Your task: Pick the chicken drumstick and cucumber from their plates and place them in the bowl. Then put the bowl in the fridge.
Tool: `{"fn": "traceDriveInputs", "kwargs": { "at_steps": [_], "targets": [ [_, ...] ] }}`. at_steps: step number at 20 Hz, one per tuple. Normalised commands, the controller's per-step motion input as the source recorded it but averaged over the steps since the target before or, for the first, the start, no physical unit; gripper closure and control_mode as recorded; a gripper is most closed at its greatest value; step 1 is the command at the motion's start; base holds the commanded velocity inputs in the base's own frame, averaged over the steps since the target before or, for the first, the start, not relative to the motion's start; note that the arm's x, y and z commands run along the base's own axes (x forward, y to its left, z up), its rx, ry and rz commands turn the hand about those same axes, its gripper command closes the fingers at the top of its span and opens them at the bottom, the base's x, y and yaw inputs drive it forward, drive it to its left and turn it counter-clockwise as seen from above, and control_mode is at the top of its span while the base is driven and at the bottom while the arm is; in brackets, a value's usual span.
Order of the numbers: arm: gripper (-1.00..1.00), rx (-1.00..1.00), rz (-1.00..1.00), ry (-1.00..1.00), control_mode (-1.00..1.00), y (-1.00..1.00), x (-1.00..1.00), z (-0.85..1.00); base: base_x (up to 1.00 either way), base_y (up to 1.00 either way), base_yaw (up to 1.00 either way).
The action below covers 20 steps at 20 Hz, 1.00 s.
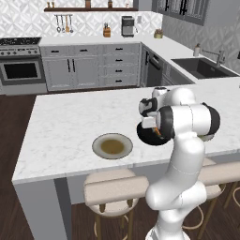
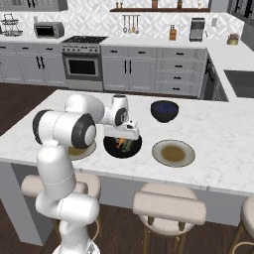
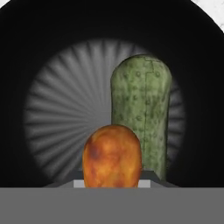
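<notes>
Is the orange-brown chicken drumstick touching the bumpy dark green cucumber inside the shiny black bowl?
Cannot tell. In the hand view the orange-brown chicken drumstick overlaps the bumpy dark green cucumber inside the shiny black bowl, but overlap alone shows neither contact nor gap.

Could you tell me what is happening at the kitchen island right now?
The robot's hand hangs directly over the black bowl on the island counter. Inside the bowl lies the cucumber, and the hand still holds the chicken drumstick. Both plates sit empty, and the bowl has not yet gone to the fridge.
</notes>
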Motion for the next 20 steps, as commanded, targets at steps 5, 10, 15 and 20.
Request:
{"fn": "traceDriveInputs", "kwargs": {
  "at_steps": [5,10,15,20],
  "targets": [
    [-1.0,0.0,0.0,0.0,-1.0,0.0,0.0,0.0,0.0,0.0,0.0],
    [-1.0,0.0,0.0,0.0,-1.0,0.0,0.0,0.0,0.0,0.0,0.0],
    [-1.0,0.0,0.0,0.0,-1.0,0.01,0.0,0.01,0.0,0.0,0.0],
    [-1.0,0.0,0.0,-0.01,-1.0,0.62,-0.06,0.14,0.0,0.0,0.0]
  ]
}}
